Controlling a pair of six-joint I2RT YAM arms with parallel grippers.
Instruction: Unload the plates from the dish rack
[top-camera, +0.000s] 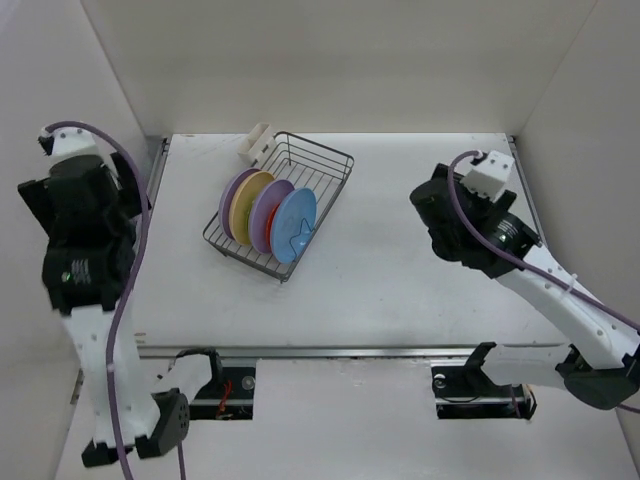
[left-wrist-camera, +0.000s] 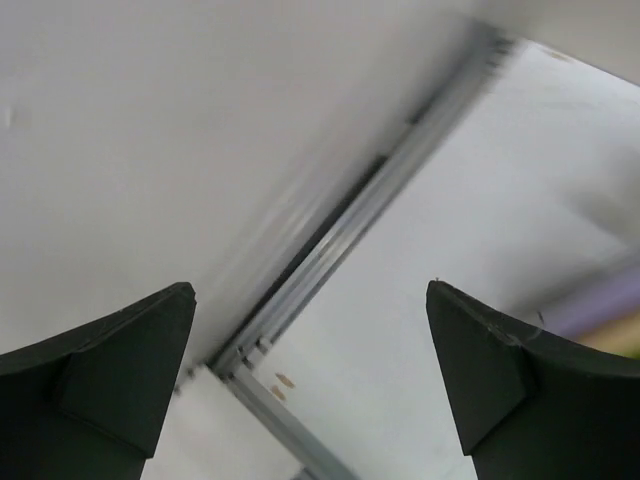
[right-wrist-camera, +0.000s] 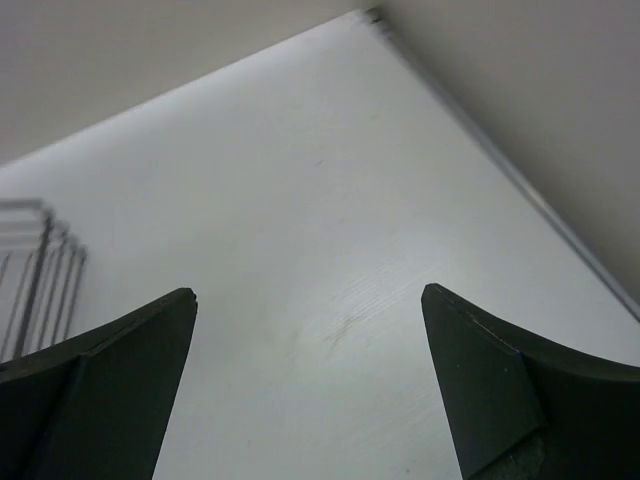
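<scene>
Standing on edge in a rectangular dark grey wire dish rack (top-camera: 325, 168), a row of round plastic plates (top-camera: 268, 213) waits to be unloaded. The rack sits on the white table (top-camera: 400, 290), left of centre and toward the far side, with its long axis running from far right to near left. A small cream plastic holder (top-camera: 257, 143) is at its far corner.

The plates fill the rack's near half. From left to right they are a lavender plate (top-camera: 234, 198), a tan-yellow plate (top-camera: 251, 205), a second lavender plate (top-camera: 273, 207) and a light blue plate (top-camera: 296, 226). A thin orange-red edge seems to show between the last two, though it is too small to be sure.

The right gripper (right-wrist-camera: 308, 300) has its two dark fingers spread wide with nothing between them. It points at bare table, with blurred rack wires at its left edge, so the rack lies to its left. The blue plate's face is turned toward this arm.

The left gripper (left-wrist-camera: 310, 300) is also spread and empty, aimed at the table's left edge, with the rack to its right. Neither arm is clearly nearer, and both are well apart from the rack.
</scene>
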